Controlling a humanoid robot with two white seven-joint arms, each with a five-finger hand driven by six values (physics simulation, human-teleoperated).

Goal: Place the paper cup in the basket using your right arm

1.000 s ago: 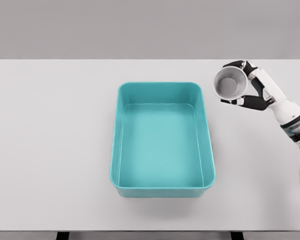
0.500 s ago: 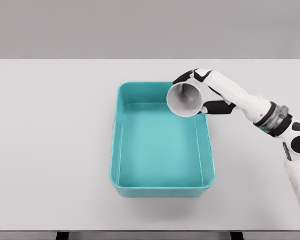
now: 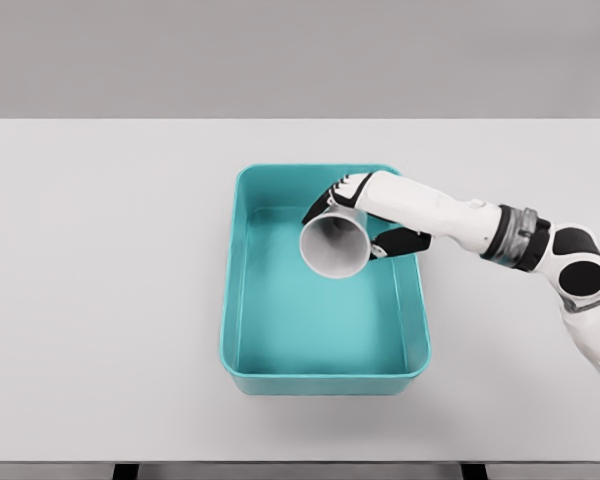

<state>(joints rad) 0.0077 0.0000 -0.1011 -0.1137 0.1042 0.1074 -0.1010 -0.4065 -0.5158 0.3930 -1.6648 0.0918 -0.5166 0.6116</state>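
- Head view: the right hand [image 3: 365,215] is clamped around the paper cup [image 3: 334,241], its mouth tipped toward the camera.
- The cup hangs over the teal basket [image 3: 232,300], within its far right part.
- Carrying looks done; next the fingers should spread and let go.
- The basket sits mid-bench [image 3: 100,280].

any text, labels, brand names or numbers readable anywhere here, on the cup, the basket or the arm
None can be read.
White paper cup: plain, no print on the part that shows.
Teal rectangular plastic basket: plain walls and floor, no label.
White robot right hand and its arm: only black and grey joint patches, no markings.
White table: bare of any sign.
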